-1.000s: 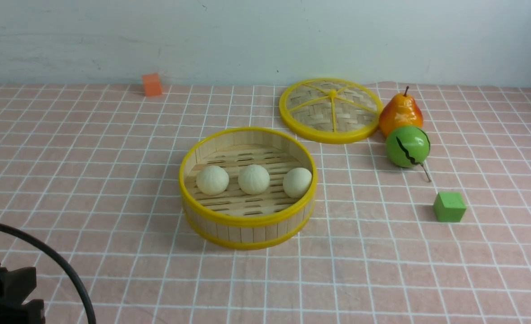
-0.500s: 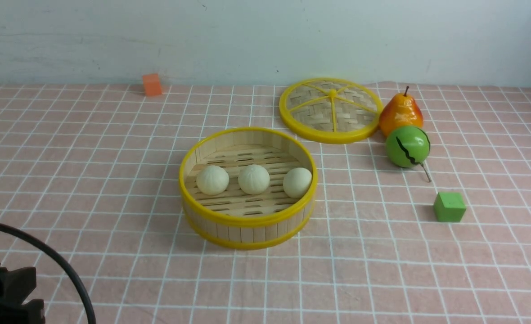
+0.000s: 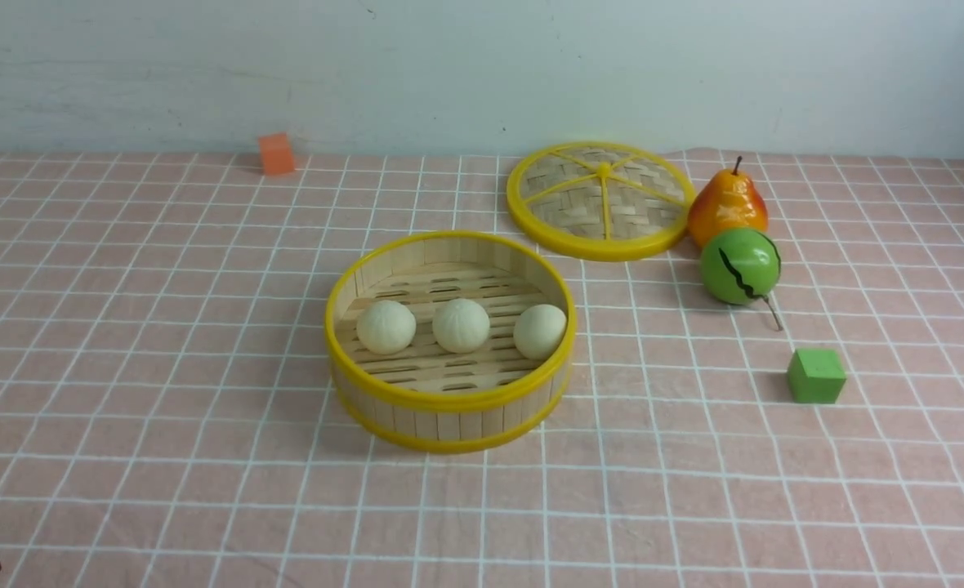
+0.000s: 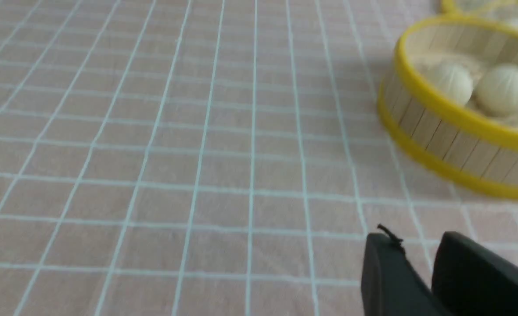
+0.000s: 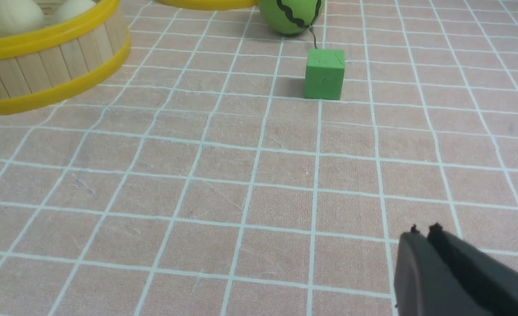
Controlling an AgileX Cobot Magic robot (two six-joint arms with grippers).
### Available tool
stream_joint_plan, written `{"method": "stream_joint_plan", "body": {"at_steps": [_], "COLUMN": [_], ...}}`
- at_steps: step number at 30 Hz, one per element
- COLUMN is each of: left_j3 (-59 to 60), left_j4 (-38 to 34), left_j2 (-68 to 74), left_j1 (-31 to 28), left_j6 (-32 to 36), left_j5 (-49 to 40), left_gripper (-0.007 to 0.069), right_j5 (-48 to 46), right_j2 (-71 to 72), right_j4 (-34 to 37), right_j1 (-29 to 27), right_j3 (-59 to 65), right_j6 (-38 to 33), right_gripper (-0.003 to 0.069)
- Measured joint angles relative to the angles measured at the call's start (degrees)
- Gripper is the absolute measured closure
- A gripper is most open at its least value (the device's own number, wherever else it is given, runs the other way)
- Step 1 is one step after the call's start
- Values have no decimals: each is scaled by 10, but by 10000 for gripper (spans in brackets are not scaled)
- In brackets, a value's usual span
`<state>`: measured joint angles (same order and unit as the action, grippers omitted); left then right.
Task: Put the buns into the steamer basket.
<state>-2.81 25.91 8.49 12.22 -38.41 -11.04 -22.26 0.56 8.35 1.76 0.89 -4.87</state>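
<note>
Steamer basket [image 3: 449, 408] at centre of the front view, on the pink checked cloth [image 3: 163, 343]; woven lid [image 3: 600, 200] lies flat at upper right, off the basket. Three buns [image 3: 460, 325] sit in a row on the slatted floor, none left on the cloth; judged from this, the loading is complete and nothing remains to move. Left gripper [image 4: 417, 254], lower right of its wrist view, empty with a narrow gap between its jaws. Right gripper [image 5: 423, 230], lower right of its wrist view, pressed together and empty.
</note>
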Motion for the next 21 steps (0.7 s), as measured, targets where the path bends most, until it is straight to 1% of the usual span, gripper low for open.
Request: {"method": "stream_joint_plan", "body": {"at_steps": [1, 2, 3, 5, 6, 7, 10, 11, 12, 15, 21], "left_j3": [23, 26, 39, 41, 42, 42, 45, 45, 47, 47, 47], "left_j4": [-31, -37, -88, -110, -140, -143, -198, -198, -207, -219, -244], "left_j2": [-34, -39, -74, -85, -90, -90, -91, -91, -91, -91, -91], "left_j1": [-28, -32, -60, -75, -86, -88, -90, -90, -90, -90, -90], "left_j6": [7, 9, 28, 48, 92, 101, 164, 168, 199, 237, 262], "left_j5": [34, 37, 42, 30, -2, -11, -100, -103, -114, -116, -116], "left_gripper": [580, 589, 638, 638, 638, 638, 638, 638, 638, 638, 638], "right_j5": [0, 0, 0, -1, -1, -1, -1, -1, -1, -1, -1], "right_j2": [0, 0, 0, 0, 0, 0, 0, 0, 0, 0, 0], "right_j4": [0, 0, 0, 0, 0, 0, 0, 0, 0, 0, 0], "right_j1": [0, 0, 0, 0, 0, 0, 0, 0, 0, 0, 0], "right_j3": [0, 0, 0, 0, 0, 0, 0, 0, 0, 0, 0], "right_j6": [0, 0, 0, 0, 0, 0, 0, 0, 0, 0, 0], "right_gripper": [627, 627, 624, 622, 619, 619, 616, 616, 613, 608, 599]}}
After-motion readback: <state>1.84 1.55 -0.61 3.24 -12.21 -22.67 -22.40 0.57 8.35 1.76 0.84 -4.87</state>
